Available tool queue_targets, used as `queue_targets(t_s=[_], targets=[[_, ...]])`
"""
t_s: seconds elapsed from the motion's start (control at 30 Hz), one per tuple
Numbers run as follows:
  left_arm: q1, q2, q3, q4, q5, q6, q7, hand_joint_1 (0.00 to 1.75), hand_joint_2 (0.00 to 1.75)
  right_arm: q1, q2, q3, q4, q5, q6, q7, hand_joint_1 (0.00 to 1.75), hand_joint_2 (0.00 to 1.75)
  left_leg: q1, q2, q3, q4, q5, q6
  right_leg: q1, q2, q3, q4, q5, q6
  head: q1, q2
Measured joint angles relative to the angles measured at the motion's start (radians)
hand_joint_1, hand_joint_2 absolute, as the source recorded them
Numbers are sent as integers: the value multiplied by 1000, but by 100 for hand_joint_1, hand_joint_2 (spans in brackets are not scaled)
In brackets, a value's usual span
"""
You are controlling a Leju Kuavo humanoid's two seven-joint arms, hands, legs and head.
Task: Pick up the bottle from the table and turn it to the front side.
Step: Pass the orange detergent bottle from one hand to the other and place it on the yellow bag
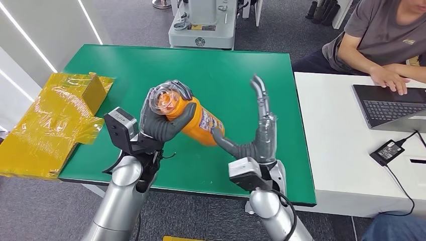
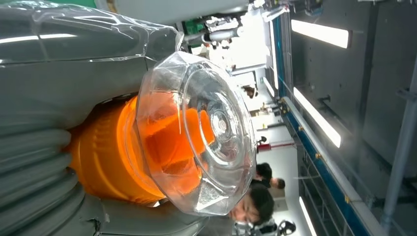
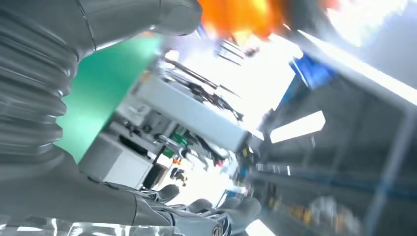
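We see the bottle (image 1: 188, 113) lifted off the green tabletop (image 1: 241, 70), lying tilted in the left robot hand (image 1: 163, 118), which wraps its cap end. The right robot hand (image 1: 253, 133) is spread, thumb touching the bottle's far lower end, fingers pointing up. Risk we judge: the smooth body could slip from the one-ended grasp while turning, or the thumb could knock it loose onto the tabletop.

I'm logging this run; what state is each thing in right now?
Orange plastic bottle with clear cap: lifted off the table, tilted, cap on.
Left hand: grips the bottle's cap end.
Right hand: fingers spread, thumb touching the bottle's base.
Green table: bare under the bottle.
Grey laptop: open, a person typing.
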Motion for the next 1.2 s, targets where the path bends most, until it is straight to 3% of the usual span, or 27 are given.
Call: queue_targets(t_s=[0.27,0.5,0.9,1.07,1.2], targets=[[38,13,18,-39,-1,40,0,175,175,76,0,4,-229,-250,-51,-26,0,175,0,0,0,0,0,0,0,0,0,0,0,0,0,0],[52,31,45,-69,-17,89,3,175,175,112,-11,33,-305,-277,-87,-26,0,175,0,0,0,0,0,0,0,0,0,0,0,0,0,0],[73,68,56,-110,-44,104,3,175,175,126,-36,64,-304,-315,-96,-26,0,175,0,0,0,0,0,0,0,0,0,0,0,0,0,0],[73,90,55,-123,-164,162,9,175,175,132,-46,75,-299,-313,-94,-26,0,175,0,0,0,0,0,0,0,0,0,0,0,0,0,0],[61,130,41,-131,-371,213,58,175,175,145,-53,80,-296,-304,-73,-26,0,175,0,0,1,0,0,0,0,0,0,0,0,0,0,0]])
